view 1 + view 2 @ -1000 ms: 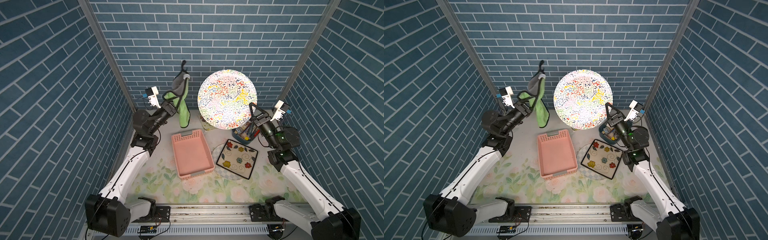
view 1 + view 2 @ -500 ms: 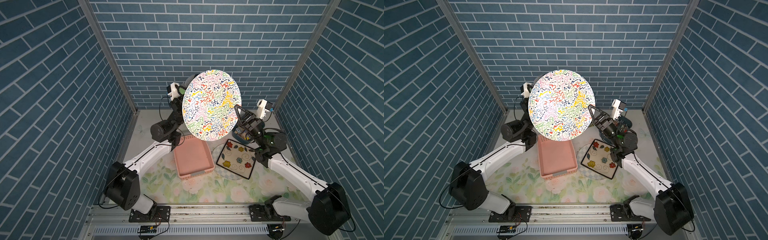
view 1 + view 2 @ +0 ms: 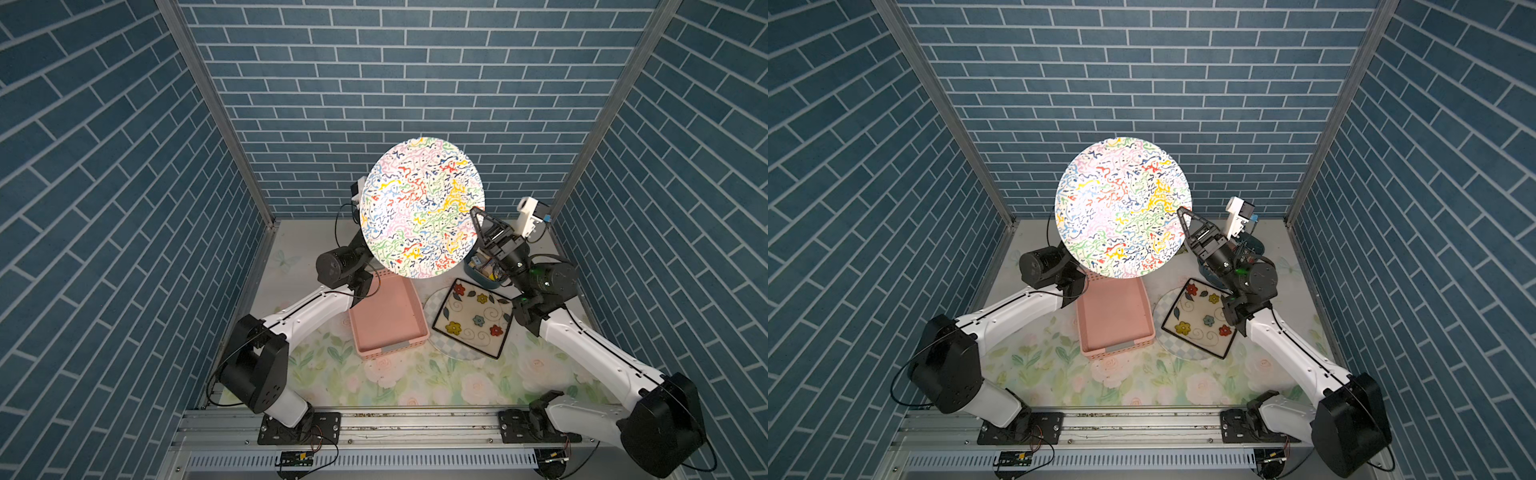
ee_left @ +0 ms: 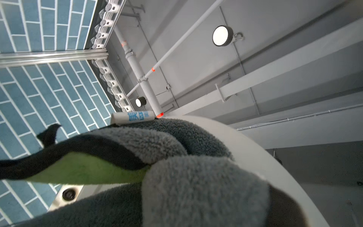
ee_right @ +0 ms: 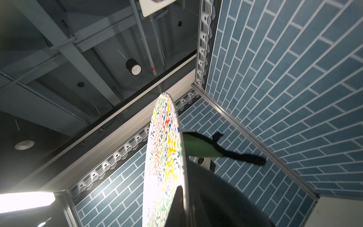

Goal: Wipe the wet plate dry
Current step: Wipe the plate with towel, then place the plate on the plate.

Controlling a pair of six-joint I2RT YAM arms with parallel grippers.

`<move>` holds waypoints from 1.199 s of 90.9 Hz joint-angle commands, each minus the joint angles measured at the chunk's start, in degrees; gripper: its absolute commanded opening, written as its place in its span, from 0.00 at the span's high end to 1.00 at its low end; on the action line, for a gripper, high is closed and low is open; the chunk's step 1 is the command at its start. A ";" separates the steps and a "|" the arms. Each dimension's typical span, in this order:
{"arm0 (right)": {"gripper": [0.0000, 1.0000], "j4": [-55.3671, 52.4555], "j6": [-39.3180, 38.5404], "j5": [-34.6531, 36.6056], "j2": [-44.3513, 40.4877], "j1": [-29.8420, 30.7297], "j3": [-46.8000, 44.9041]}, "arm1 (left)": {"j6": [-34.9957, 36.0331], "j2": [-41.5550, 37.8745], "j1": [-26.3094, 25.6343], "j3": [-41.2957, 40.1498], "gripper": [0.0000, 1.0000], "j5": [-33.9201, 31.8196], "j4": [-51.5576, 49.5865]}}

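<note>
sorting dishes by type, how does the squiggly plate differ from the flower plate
The squiggly plate is round; the flower plate is square, black-rimmed. The squiggly plate stands on edge, clamped by the right gripper; the flower plate lies flat atop a checked disc. Both carry multicoloured patterns on a pale ground.

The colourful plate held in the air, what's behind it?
A grey-and-green cloth lies against the white back of the plate, as both wrist views show. In both top views the plate covers the cloth and the left gripper.
</note>
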 commanded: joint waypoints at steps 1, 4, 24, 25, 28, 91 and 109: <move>1.00 -0.69 -4.81 0.95 1.74 3.35 -0.61 | 3.66 -1.23 -3.33 1.23 1.00 2.05 8.54; 1.00 0.37 -4.38 1.24 2.54 3.31 -0.33 | 4.81 -0.96 -4.68 1.39 1.00 2.36 8.06; 1.00 -0.57 -2.82 0.56 5.60 -4.92 6.38 | 12.72 -4.92 -9.54 -3.18 1.00 4.51 1.48; 1.00 -0.57 -2.59 0.55 5.47 -5.34 6.26 | 12.96 -5.54 -9.36 -3.62 1.00 4.49 1.24; 1.00 -0.55 -1.86 0.52 5.00 -7.36 5.68 | 13.81 -7.06 -8.71 -4.75 1.00 4.61 0.29; 1.00 -56.00 -17.04 15.41 -27.02 -25.11 -11.73 | 78.02 -31.47 7.72 8.13 1.00 -27.27 -103.00; 1.00 -72.15 -23.64 17.58 -33.84 -25.10 -15.13 | 81.89 -27.16 8.40 8.85 1.00 -30.90 -108.15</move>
